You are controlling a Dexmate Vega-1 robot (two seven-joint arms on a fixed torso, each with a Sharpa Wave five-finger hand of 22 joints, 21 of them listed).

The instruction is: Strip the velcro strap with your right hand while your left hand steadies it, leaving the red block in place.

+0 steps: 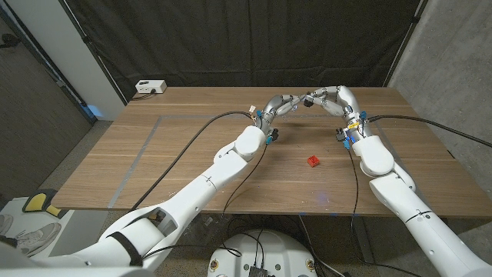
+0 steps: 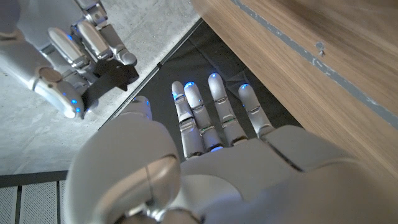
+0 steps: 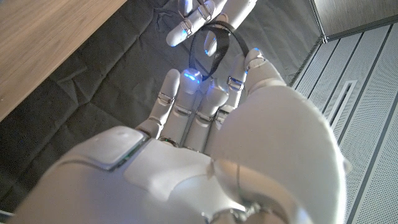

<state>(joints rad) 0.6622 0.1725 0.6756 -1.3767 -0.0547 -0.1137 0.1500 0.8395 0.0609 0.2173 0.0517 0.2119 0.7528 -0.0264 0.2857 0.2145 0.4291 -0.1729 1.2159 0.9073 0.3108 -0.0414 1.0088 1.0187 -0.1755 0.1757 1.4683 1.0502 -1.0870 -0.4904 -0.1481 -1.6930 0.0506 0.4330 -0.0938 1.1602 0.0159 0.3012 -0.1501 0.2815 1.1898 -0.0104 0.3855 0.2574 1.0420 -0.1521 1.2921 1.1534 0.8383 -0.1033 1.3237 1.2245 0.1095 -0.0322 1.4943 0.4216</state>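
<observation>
Two hands are seen raised above the far half of the tabletop, meeting fingertip to fingertip. The left hand reaches in from the left arm, the right hand from the right arm. One black velcro strap is seen in the right wrist view as a loop lying between the two hands' fingertips. There the right hand's fingers are closed against its lower part, so the strap is held by the right hand; the fingers of the left hand are seen open and clear of the loop. In the left wrist view the left hand's fingers are stretched out straight and side by side, with the right hand curled opposite.

One red block is seen lying on the tabletop, nearer the robot than both hands and well apart from them. One white box with a cable is found at the far left corner.
</observation>
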